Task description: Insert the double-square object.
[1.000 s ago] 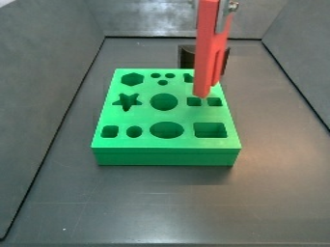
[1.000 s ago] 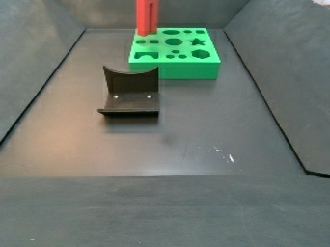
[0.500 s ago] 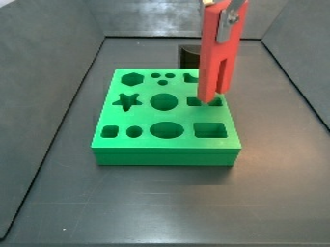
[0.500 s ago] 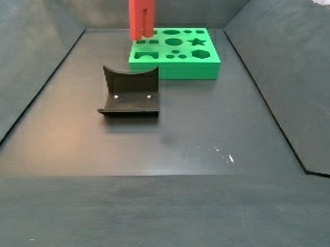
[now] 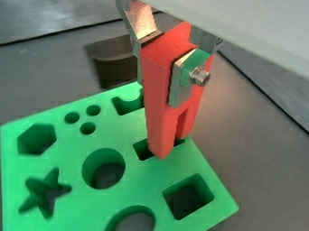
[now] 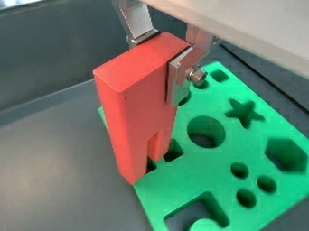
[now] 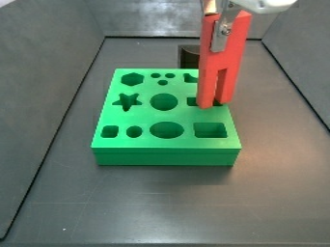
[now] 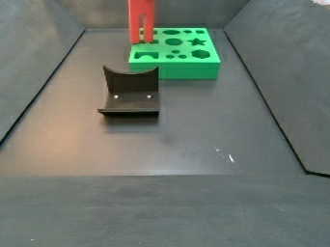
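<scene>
While the gripper (image 5: 167, 56) hangs above the green block (image 5: 72, 185), its two silver fingers (image 5: 190, 74) are clamped on the upper part of the double-square object (image 5: 163, 99), w/ one plate on each side of the red bar. The bar is held upright, a slot splitting its lower end into two prongs, as seen in both wrist views (image 6: 135, 113). Its lower end is set at a hole in the block's top face, approx. midway along one edge; whether it is inside the hole or just at the rim cannot be told. In a side view (image 7: 214, 60) the bar is seen standing over the block's right-hand holes, gripper at the frame's top edge. Star, hexagon, round and square holes are cut in the block (image 7: 154, 121). Beyond the block, a dark grey block w/ a curved notch (image 8: 129, 94) is seen on the dark floor, well apart from the green block (image 8: 194, 58). The bar (image 8: 141, 21) is visible at the block's far-left corner in that view; gripper itself is cropped there.
</scene>
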Robot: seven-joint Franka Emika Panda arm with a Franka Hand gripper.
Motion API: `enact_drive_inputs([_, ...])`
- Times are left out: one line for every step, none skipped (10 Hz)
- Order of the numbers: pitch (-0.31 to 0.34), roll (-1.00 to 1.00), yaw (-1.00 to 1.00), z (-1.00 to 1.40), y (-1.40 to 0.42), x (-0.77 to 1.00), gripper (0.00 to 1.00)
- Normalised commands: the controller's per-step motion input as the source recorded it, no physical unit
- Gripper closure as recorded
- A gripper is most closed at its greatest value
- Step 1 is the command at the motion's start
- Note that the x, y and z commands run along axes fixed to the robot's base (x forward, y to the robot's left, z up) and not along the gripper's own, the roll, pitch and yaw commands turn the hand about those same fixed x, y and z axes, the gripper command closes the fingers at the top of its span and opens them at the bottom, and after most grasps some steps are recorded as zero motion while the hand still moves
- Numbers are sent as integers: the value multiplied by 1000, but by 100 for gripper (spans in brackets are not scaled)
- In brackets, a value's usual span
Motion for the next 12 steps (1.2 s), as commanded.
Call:
enact_drive_inputs([3, 0, -1000, -51, 0, 0, 100])
enact_drive_inputs([57, 41, -906, -34, 37, 0, 100])
enact_drive_inputs([106, 84, -800, -17, 23, 0, 100])
enact_drive_inputs([11, 4, -160, -37, 106, -220, 100])
enact_drive_inputs([3, 13, -46, -43, 160, -200, 100])
enact_drive_inputs([0, 1, 0, -80, 154, -83, 100])
enact_drive_inputs([0, 0, 0, -123, 83, 0, 100])
enact_drive_inputs([0, 0, 9, -126, 40, 0, 100])
enact_drive_inputs([0, 0, 3, -129, 0, 0, 100])
enact_drive_inputs([0, -14, 0, -197, 0, 0, 100])
enact_drive_inputs([0, -57, -117, -194, 0, -40, 100])
enact_drive_inputs([0, -71, 0, -186, 0, -154, 100])
